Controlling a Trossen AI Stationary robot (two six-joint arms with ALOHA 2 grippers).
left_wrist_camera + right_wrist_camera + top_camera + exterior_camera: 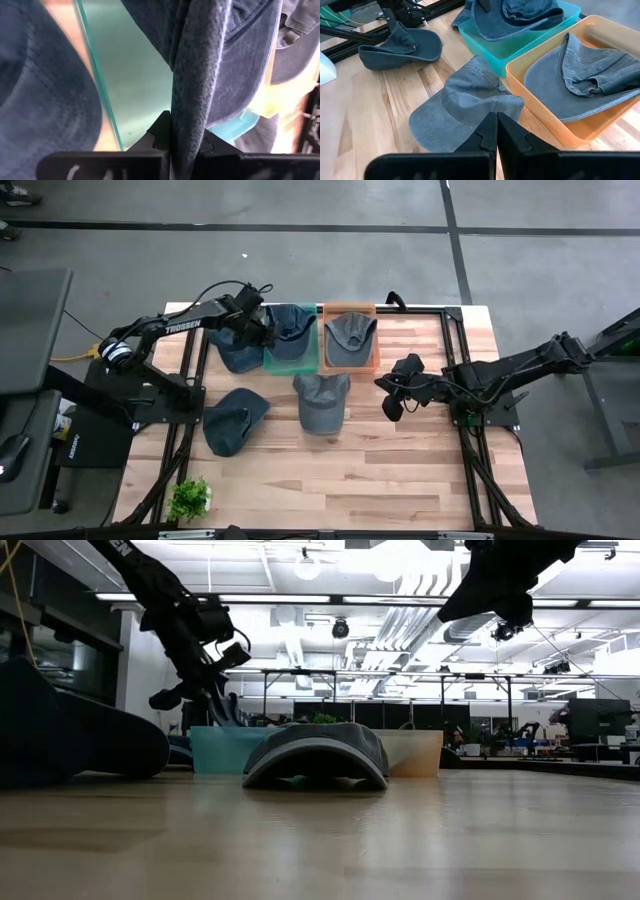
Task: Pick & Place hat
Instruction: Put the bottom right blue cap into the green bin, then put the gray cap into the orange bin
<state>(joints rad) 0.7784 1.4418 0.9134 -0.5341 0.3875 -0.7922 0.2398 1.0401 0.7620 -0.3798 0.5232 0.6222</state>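
Left wrist view: left gripper (186, 145) pinches a dark blue hat (200, 65) hanging over the teal bin (290, 340). Right gripper (496, 131), fingers pressed together, hovers with a grey hat (470, 107) at its 9 o'clock, nearer this arm.

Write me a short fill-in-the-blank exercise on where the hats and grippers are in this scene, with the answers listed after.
1. The left gripper is shut on the dark blue hat over the ____ bin.
2. The grey hat lies inside the ____ bin.
3. The right gripper, shut and holding nothing, hovers beside the grey-blue hat that lies on the ____.
4. A small green ____ stands at the table's near left corner.

Missing words: teal; orange; table; plant
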